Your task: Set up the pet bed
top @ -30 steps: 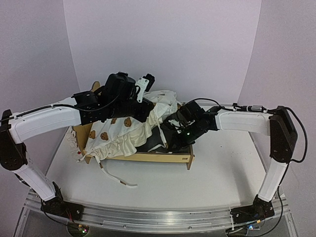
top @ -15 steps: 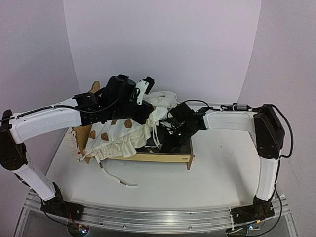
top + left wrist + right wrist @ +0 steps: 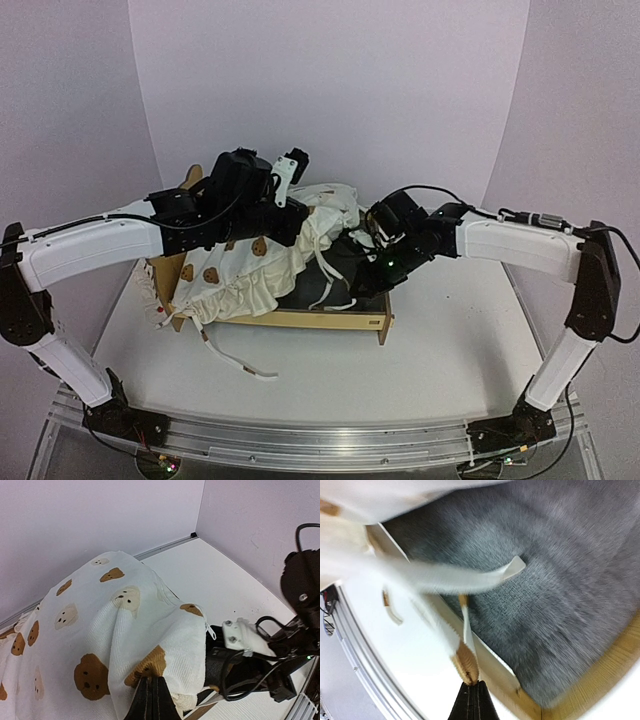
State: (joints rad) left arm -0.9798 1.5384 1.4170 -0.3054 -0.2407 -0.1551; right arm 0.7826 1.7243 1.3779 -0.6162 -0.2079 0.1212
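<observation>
A: Where's the bed [image 3: 350, 320] sitting?

B: On the table [image 3: 450, 340], left of the middle and back from the near edge. Its long side runs along that edge, the eared headboard is toward the left edge, and the foot end is about halfway across.

A: And the cushion [image 3: 240, 280]?

B: Bear print, bunched over the headboard half, frill spilling over the near rail [image 3: 280, 317]. Its right side is hoisted up off the frame, so the grey felt [image 3: 560, 605] at the foot end lies bare.

A: Who's doing the hoisting?

B: Left gripper [image 3: 151, 690]. On its wrist view the fingers are pressed together with a fold of that fabric pinched between them, the cloth tenting away from the tips.

A: Right side?

B: Right gripper [image 3: 472, 692] is low at the foot end, by the near rail. Fingers tight together there too, nipping the end of a tie [image 3: 466, 645]. That view is blurred, but the pale strip runs from the tips up past the rail toward the felt.

A: Anything dangling?

B: A loose tie [image 3: 235, 362] trails from the near rail onto the table toward the middle of the near edge, touching neither gripper.
</observation>
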